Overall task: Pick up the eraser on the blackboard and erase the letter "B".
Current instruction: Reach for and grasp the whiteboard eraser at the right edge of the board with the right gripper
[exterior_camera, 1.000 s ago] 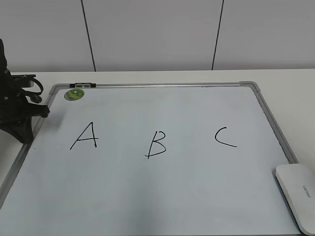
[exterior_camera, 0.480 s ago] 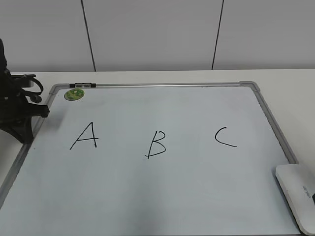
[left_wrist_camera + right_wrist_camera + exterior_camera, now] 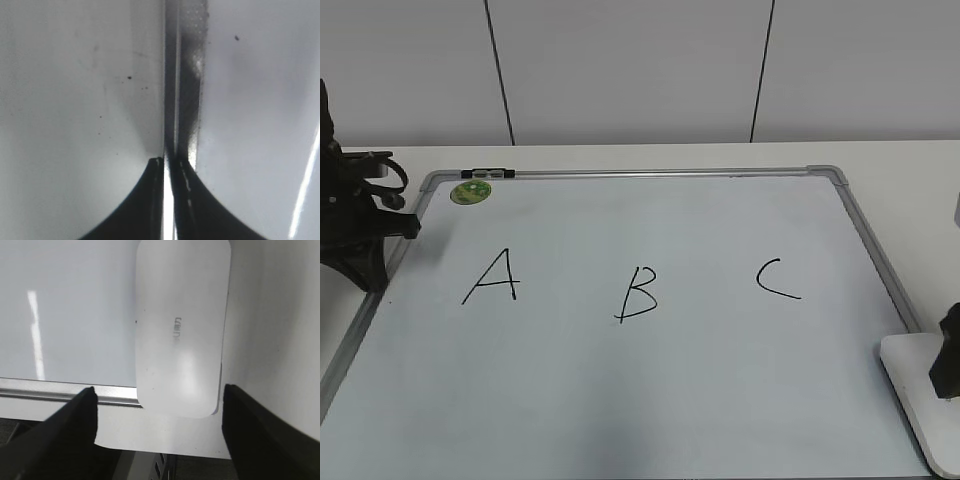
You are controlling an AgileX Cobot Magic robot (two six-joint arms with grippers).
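Observation:
The blackboard (image 3: 650,380) is a pale bluish board with a silver frame. Black letters "A" (image 3: 493,277), "B" (image 3: 639,293) and "C" (image 3: 776,279) stand on it in a row. The white eraser (image 3: 915,395) lies on the board's front right corner, partly over the frame. In the right wrist view the eraser (image 3: 181,325) lies just ahead of my right gripper (image 3: 157,407), which is open and empty, fingers wider than the eraser. In the exterior view the right gripper (image 3: 950,360) shows at the right edge over the eraser. My left gripper (image 3: 167,162) is shut and empty over the board's left frame.
The left arm (image 3: 355,220) rests at the board's left edge. A round green sticker (image 3: 471,191) sits at the board's far left corner. The table's edge (image 3: 165,452) lies close below the eraser in the right wrist view.
My right gripper has come into the exterior view from the right edge and now hangs over the eraser. The left arm and the eraser have not moved.

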